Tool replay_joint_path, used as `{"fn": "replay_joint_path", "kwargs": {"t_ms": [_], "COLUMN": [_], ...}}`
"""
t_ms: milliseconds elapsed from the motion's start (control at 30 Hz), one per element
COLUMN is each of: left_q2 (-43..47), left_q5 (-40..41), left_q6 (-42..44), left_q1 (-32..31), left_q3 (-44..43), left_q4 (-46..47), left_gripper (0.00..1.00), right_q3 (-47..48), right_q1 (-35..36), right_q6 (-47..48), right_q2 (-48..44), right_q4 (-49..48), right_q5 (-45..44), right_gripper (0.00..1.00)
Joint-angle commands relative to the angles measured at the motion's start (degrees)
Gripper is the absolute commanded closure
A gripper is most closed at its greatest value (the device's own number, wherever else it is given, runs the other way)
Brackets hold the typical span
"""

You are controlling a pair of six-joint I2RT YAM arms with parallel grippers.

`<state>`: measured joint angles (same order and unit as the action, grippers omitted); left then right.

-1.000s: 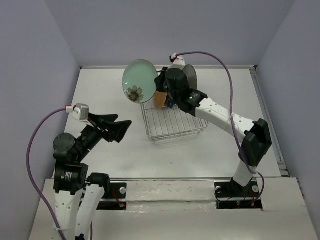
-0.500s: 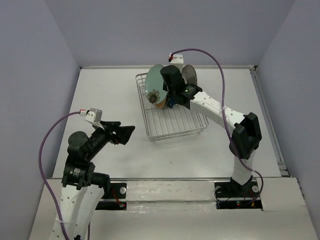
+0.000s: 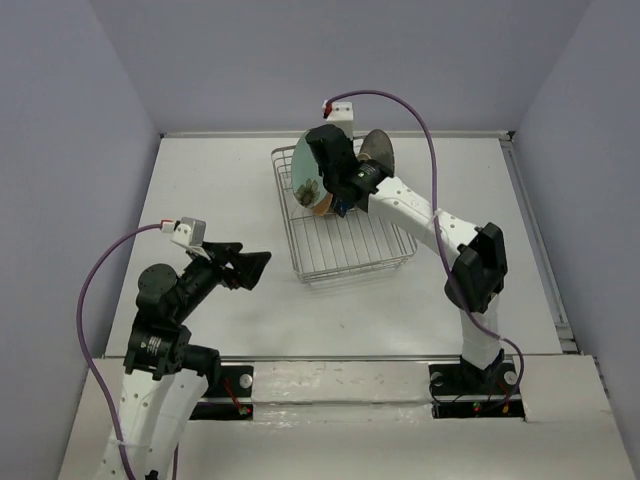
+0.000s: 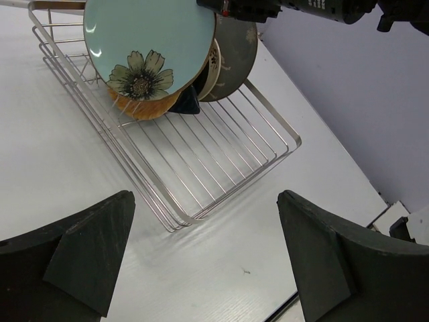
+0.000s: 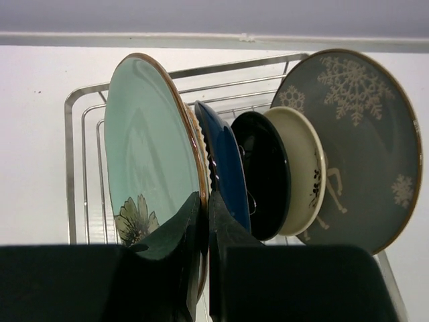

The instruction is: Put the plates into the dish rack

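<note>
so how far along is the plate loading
Done: five plates stand in the dish rack: grey, cream, black, dark blue and orange. In hand: the right claw grips the pale teal plate by its rim, upright at the row's end. Left: seating and releasing it; the left claw is open, idle.

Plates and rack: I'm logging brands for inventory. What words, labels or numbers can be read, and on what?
No text is legible in any view.
Small white marks on the right arm's black housing: too blurred to read.
The pale teal plate: flower picture only; grey plate: snowflakes and deer, no words.
</note>
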<state>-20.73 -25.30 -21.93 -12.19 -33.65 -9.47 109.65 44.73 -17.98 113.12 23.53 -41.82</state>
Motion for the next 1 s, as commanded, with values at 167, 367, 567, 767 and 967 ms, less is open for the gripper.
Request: {"fn": "replay_joint_path", "kwargs": {"t_ms": [167,367,567,767,967], "left_q2": [0.9,1.6,2.0,2.2,2.1], "left_q5": [0.7,1.0,1.3,1.7,2.2], "left_q6": [0.7,0.7,0.6,0.6,0.4], "left_q1": [-0.7,-0.8,-0.8,-0.8,-0.8], "left_q3": [0.7,0.6,0.7,0.8,0.8], "left_q4": [2.9,2.9,2.8,2.8,2.5], "left_gripper": [0.01,0.01,0.01,0.01,0.01], "right_q3": [8.7,9.5,12.0,15.9,17.4], "right_q1": [1.0,1.5,3.2,5.8,6.4], "right_q6": [4.1,3.8,6.9,9.0,8.3], "right_q2": [-0.2,3.1,6.7,11.3,13.2], "right_q4": [-4.2,-3.1,-2.4,-2.3,-1.6], "right_q5": [-5.2,-4.7,-7.3,-6.8,-6.5], "right_gripper": [0.93,0.93,0.93,0.93,0.79]}}
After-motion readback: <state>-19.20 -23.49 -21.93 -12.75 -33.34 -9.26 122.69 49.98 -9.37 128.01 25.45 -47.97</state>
